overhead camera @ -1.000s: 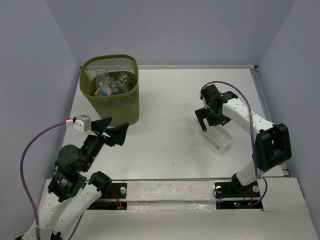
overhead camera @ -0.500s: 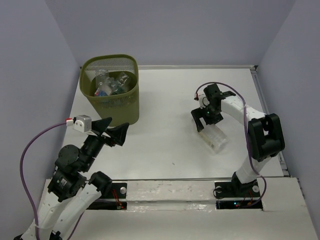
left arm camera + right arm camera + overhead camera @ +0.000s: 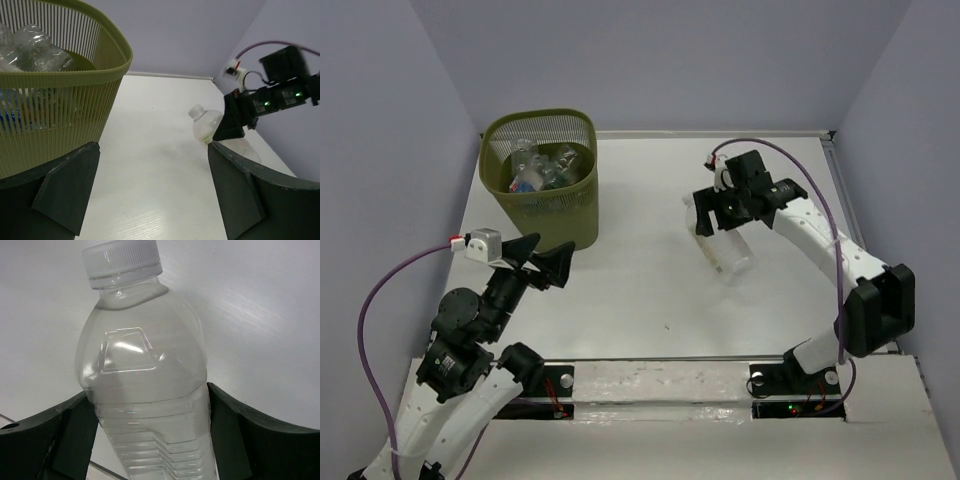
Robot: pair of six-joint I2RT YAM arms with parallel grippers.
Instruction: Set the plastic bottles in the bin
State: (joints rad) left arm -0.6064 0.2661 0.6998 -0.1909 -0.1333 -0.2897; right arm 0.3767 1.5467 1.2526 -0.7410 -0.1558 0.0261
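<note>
Right gripper (image 3: 720,224) with the clear white-capped bottle (image 3: 145,390) has shifted up and left from the centre-right of the top view since 1.0 s ago.

Left gripper (image 3: 542,262), lower left: fingers spread wide, nothing between them.

Bottles outside bin: one, right of centre, pinched at mid-body between the right fingers, cap toward upper left.

Bins: one, olive mesh bin (image 3: 550,215), upper left. It holds several crumpled clear bottles (image 3: 542,168), one blue-labelled; exact count unreadable.
</note>
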